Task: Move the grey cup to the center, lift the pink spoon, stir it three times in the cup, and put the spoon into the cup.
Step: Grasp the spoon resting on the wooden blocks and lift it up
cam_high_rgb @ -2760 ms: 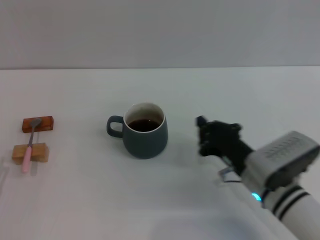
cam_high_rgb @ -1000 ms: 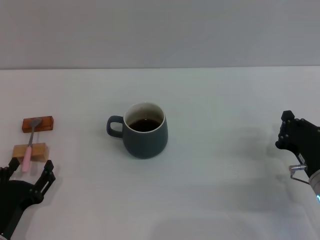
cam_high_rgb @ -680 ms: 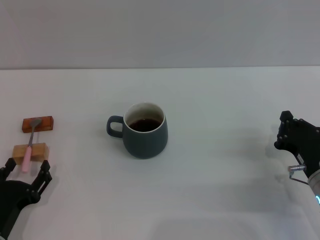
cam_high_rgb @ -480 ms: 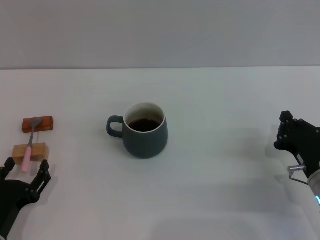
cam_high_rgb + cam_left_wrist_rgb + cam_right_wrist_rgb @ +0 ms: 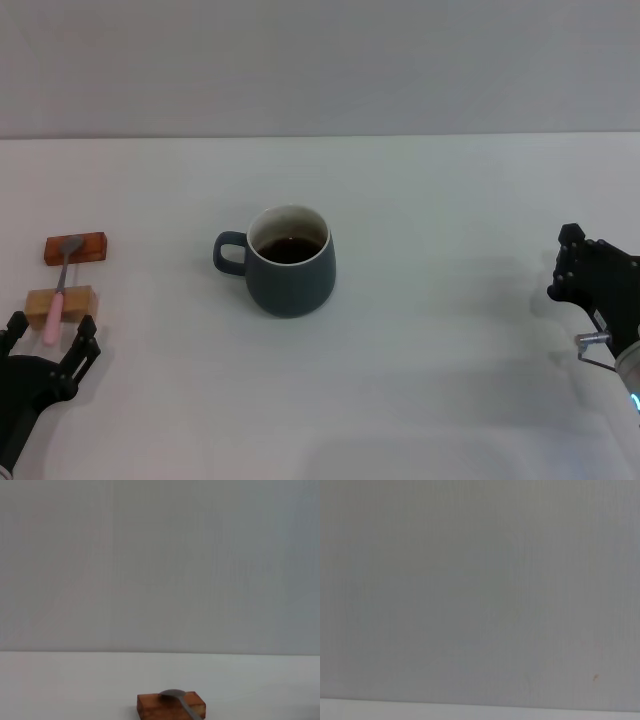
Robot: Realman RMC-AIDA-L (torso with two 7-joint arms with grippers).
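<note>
The grey cup [image 5: 290, 262] stands upright mid-table with dark liquid inside, its handle pointing toward my left. At the far left the pink spoon [image 5: 55, 305] lies across two wooden blocks, its metal bowl [image 5: 175, 695] resting on the reddish-brown block [image 5: 75, 248] and its pink handle on the tan block [image 5: 62, 303]. My left gripper [image 5: 50, 330] is open just in front of the tan block, its fingers either side of the handle's end but short of it. My right gripper [image 5: 560, 262] sits closed at the table's right edge, far from the cup.
The white table [image 5: 440, 200] ends at a plain grey wall behind. The left wrist view shows the reddish-brown block [image 5: 171, 706] low in front of that wall. The right wrist view shows wall and a strip of table.
My right gripper has drawn back from beside the cup to the right edge. My left gripper came into view at the lower left and has edged left toward the spoon handle.
</note>
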